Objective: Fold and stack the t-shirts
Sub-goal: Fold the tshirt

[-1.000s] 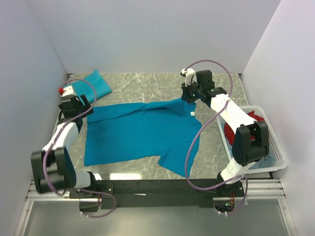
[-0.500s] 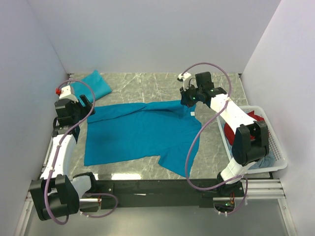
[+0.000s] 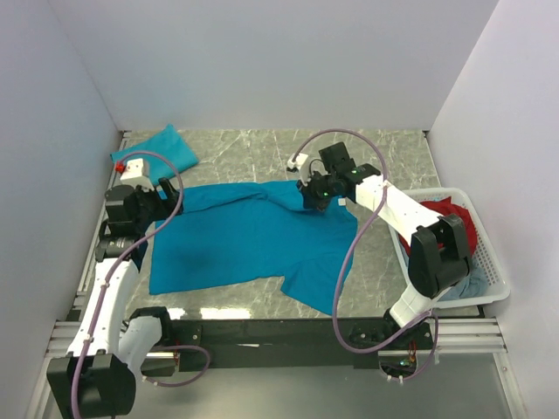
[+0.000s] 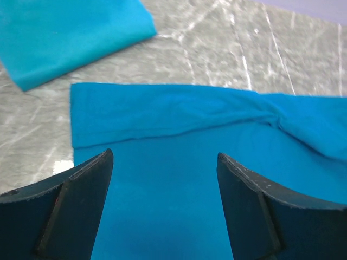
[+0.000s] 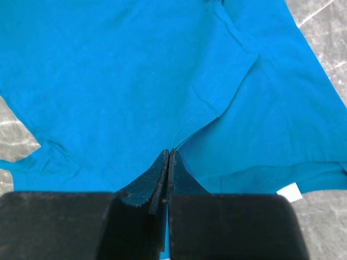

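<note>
A teal-blue t-shirt (image 3: 244, 240) lies spread across the middle of the table. My right gripper (image 3: 307, 197) is shut on a pinch of its cloth at the upper right, where creases run into the closed tips (image 5: 169, 151). That part of the shirt is drawn over its body. A white neck label (image 5: 291, 192) shows beside the fold. My left gripper (image 3: 166, 194) hovers open over the back corner of the shirt's hem, its fingers (image 4: 81, 184) wide apart and empty. A second t-shirt (image 3: 170, 147), folded, lies at the back left corner (image 4: 65, 38).
A white basket (image 3: 489, 272) holding red cloth (image 3: 445, 216) stands at the right edge of the table. Grey walls close in on the left, back and right. Bare marble tabletop (image 3: 262, 153) shows behind the spread shirt.
My right gripper has moved left and a little nearer, dragging the shirt's upper right part over its body. The left gripper has shifted right, over the back corner of the shirt's hem.
</note>
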{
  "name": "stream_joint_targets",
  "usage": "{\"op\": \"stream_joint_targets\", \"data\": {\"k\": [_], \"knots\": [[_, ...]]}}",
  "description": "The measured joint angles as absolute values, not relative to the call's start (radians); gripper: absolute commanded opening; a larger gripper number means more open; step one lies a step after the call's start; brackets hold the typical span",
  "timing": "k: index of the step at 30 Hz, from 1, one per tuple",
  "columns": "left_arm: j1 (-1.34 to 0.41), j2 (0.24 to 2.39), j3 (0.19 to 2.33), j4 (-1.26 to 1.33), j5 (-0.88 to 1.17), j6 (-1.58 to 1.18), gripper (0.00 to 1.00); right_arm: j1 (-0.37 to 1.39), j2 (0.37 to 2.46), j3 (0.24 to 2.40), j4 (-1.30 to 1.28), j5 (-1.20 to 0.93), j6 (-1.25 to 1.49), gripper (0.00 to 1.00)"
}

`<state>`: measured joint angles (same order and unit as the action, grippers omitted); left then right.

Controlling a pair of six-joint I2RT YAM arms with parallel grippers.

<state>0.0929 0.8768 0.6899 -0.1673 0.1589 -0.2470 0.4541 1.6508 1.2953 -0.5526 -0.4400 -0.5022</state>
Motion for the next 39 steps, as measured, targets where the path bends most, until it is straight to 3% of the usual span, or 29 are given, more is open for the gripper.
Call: {"op": "stream_joint_targets", "data": {"k": [8, 11, 13, 14, 18, 22, 31, 39], "knots": [[0.042, 0.859, 0.684, -0.194, 0.152, -0.223, 0.83, 0.467, 1.647, 1.271, -0.609, -0.429, -0.598, 0.0], [0.041, 0.859, 0.684, -0.194, 0.153, -0.222, 0.83, 0.485, 1.646, 1.234, -0.635, -0.427, -0.646, 0.11], [0.04, 0.859, 0.684, -0.194, 0.153, -0.222, 0.83, 0.503, 1.646, 1.211, -0.657, -0.42, -0.682, 0.3], [0.04, 0.859, 0.684, -0.194, 0.153, -0.222, 0.83, 0.514, 1.646, 1.199, -0.67, -0.415, -0.698, 0.45], [0.04, 0.859, 0.684, -0.194, 0.154, -0.222, 0.83, 0.552, 1.66, 1.183, -0.709, -0.416, -0.731, 0.56], [0.039, 0.859, 0.684, -0.193, 0.154, -0.222, 0.83, 0.515, 1.729, 1.285, -0.745, -0.457, -0.69, 0.57], [0.038, 0.861, 0.684, -0.192, 0.166, -0.222, 0.83, 0.421, 2.114, 1.791, -0.733, -0.517, -0.453, 0.56], [0.038, 0.879, 0.684, -0.192, 0.197, -0.222, 0.83, 0.405, 2.293, 1.885, -0.774, -0.521, -0.367, 0.53]]}}
